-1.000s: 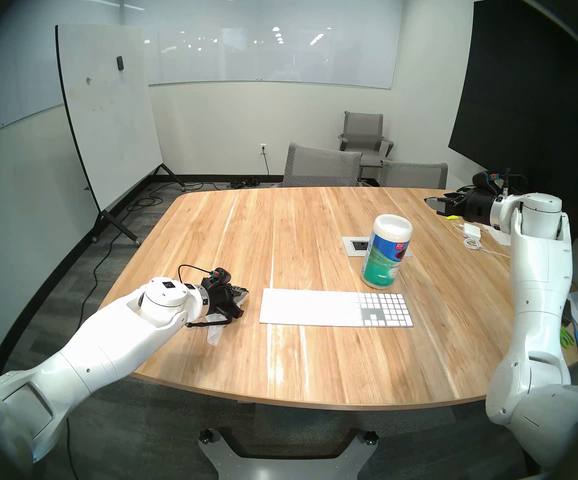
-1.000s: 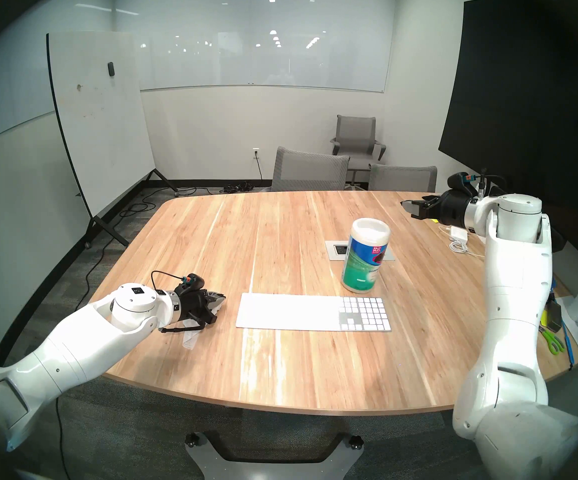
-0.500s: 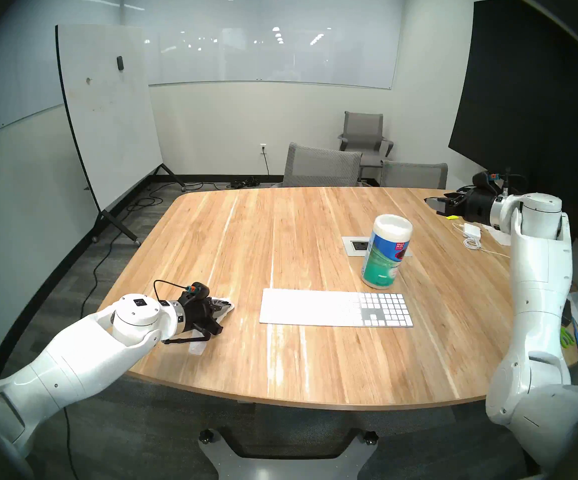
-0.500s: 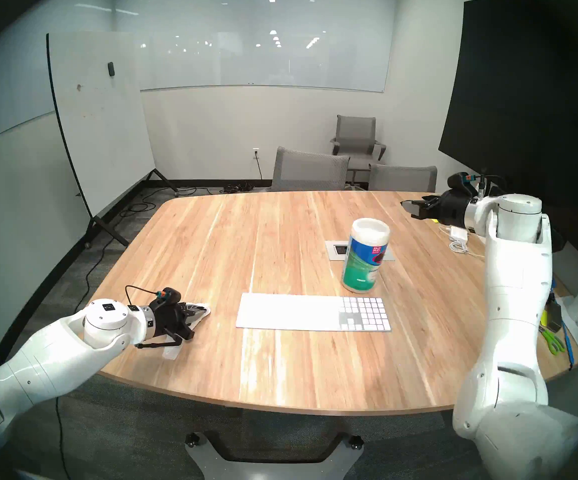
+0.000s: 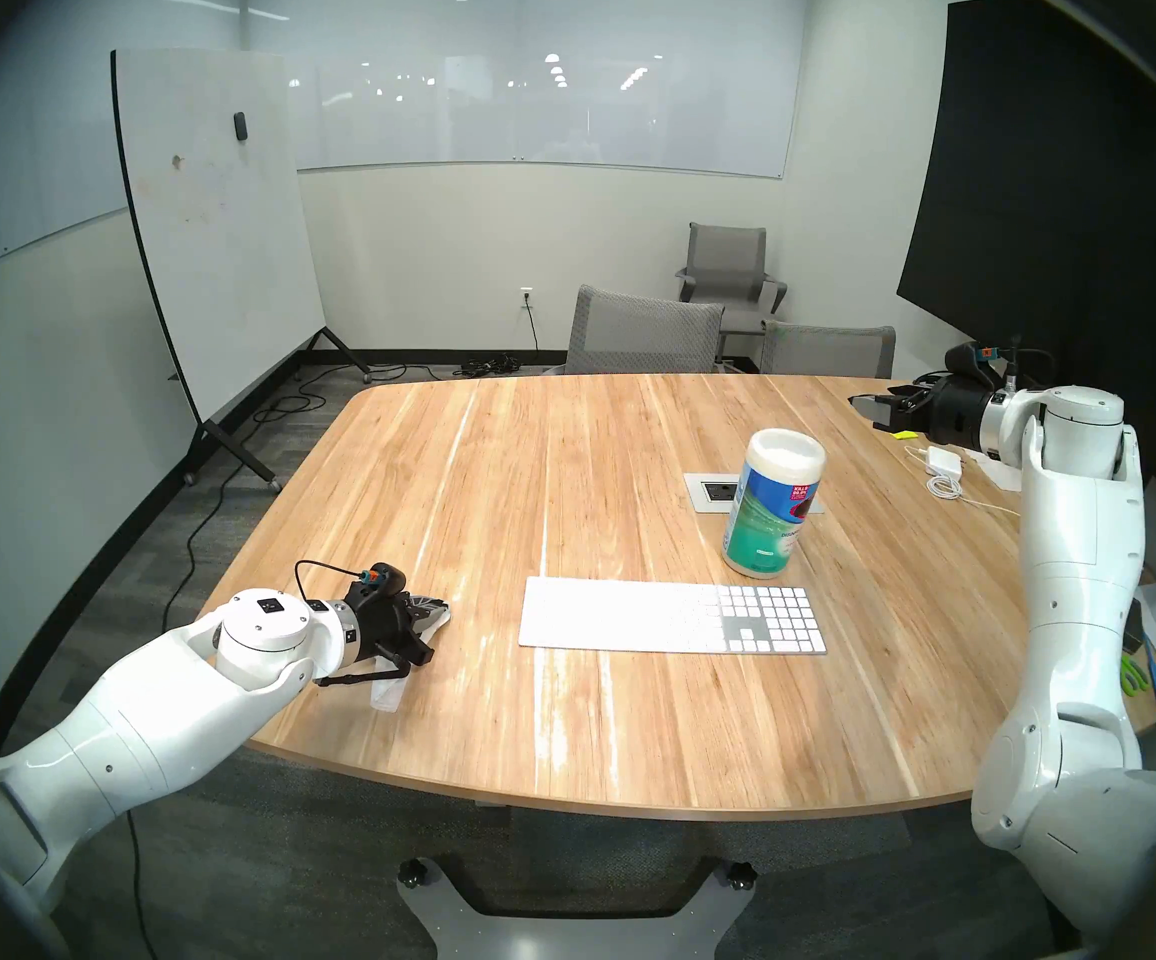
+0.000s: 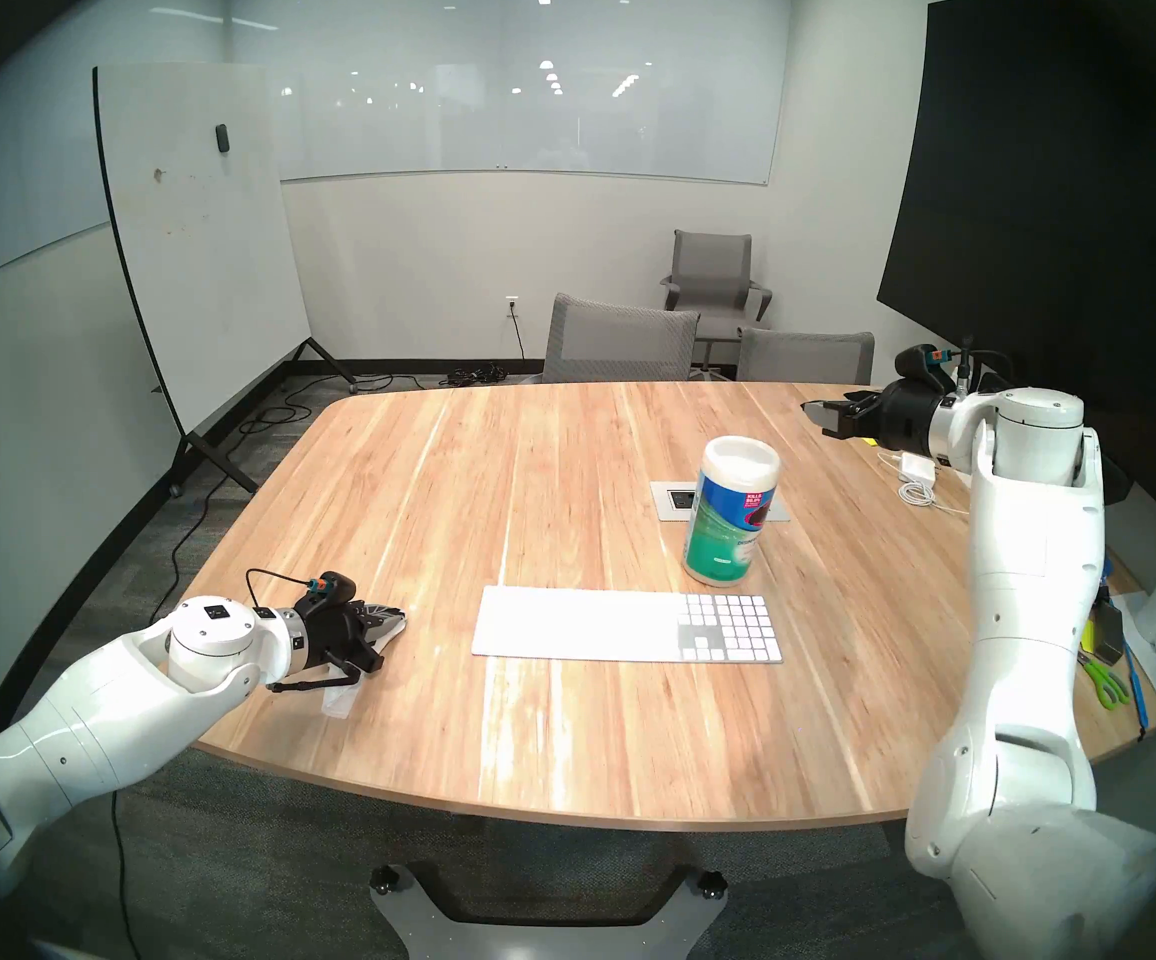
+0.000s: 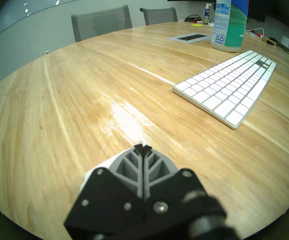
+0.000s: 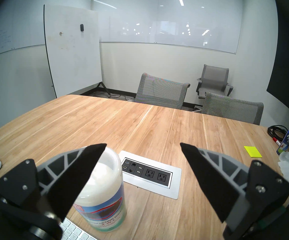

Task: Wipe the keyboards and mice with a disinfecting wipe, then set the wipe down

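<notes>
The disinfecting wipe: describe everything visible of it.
The disinfecting wipe is a thin, limp white sheet, pinched between the shut fingers of the left gripper. A little pokes past the fingertips; the rest trails back under the gripper, its crumpled tail lying on the wooden table left of the keyboard, apart from it. In the left wrist view only white slivers show.

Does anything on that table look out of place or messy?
Mostly tidy. The wipes tub stands just in front of the metal socket plate, hiding some of it from the head view. A limp white wipe dangles from the shut left pincer onto the table. No mouse shows.
</notes>
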